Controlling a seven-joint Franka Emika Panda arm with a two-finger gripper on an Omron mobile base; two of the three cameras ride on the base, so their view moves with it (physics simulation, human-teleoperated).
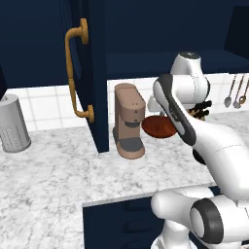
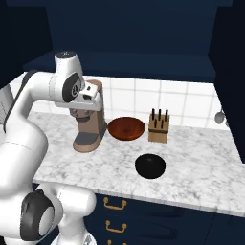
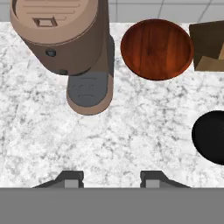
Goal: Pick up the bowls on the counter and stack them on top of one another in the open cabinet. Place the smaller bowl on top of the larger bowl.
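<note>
Two bowls sit on the marbled counter (image 2: 201, 162): a reddish-brown bowl (image 2: 126, 128) near the tiled back wall, and a smaller black bowl (image 2: 150, 166) closer to the front edge, apart from it. Reddish-brown bowl is between the tan coffee machine (image 2: 90, 125) and the wooden knife block (image 2: 159, 126), just beside both, upright, darker inside. In hand view the brown bowl (image 3: 157, 49) is at top, black bowl (image 3: 211, 136) at right edge, coffee machine (image 3: 65, 43) top left. Gripper (image 3: 113, 179) hangs above bare counter in front of the coffee machine, fingertips spread apart, nothing between them. In the left base view the navy cabinet door (image 1: 92, 73) with brass handle (image 1: 75, 73) stands open left of the coffee machine; a grey perforated canister (image 1: 12, 124) sits far left on the counter. Utensils (image 1: 236, 92) hang on the wall at right.
</note>
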